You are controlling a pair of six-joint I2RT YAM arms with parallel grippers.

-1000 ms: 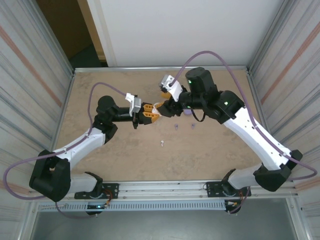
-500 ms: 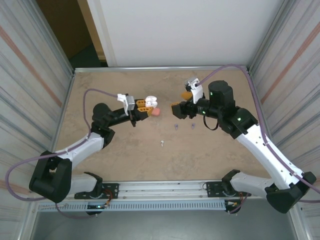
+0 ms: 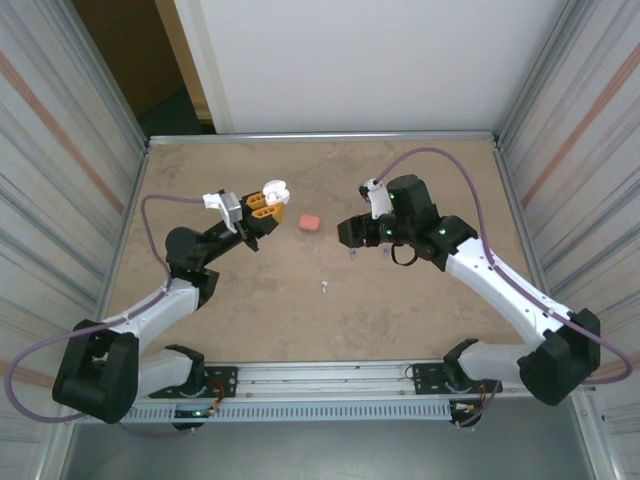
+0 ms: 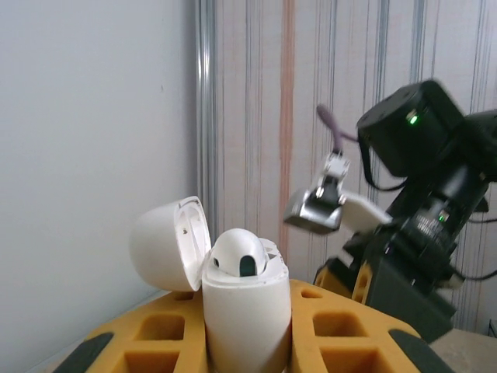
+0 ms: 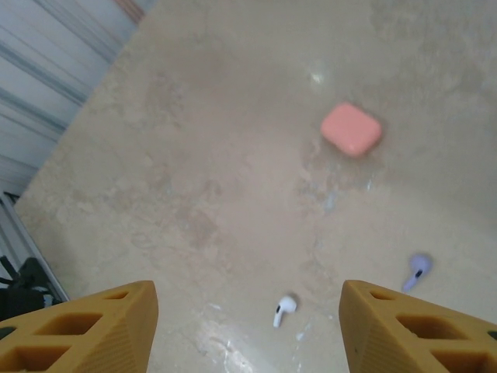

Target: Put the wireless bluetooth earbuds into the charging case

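My left gripper (image 3: 262, 204) is raised at the left and shut on a white charging case (image 4: 245, 311). The case's lid (image 4: 167, 242) is flipped open, and one white earbud (image 4: 239, 256) sits in it. A second white earbud (image 3: 326, 287) lies on the table near the middle. My right gripper (image 5: 248, 326) hangs open above that earbud (image 5: 285, 308), nothing between its yellow fingers (image 5: 85, 326). A purple earbud (image 5: 418, 270) lies a little to the right. In the top view my right gripper (image 3: 348, 235) is just right of a shut pink case (image 3: 309, 222).
The pink case (image 5: 351, 129) lies flat on the beige tabletop (image 3: 230, 300), between the two grippers. Corrugated metal walls (image 3: 60, 150) close in both sides, and a white wall stands at the back. A purple earbud (image 3: 352, 256) lies just below my right gripper.
The two grippers, close together a second ago, have drawn apart. My left one pulled back left with the white case. My right one swung right, then came down toward the loose earbuds.
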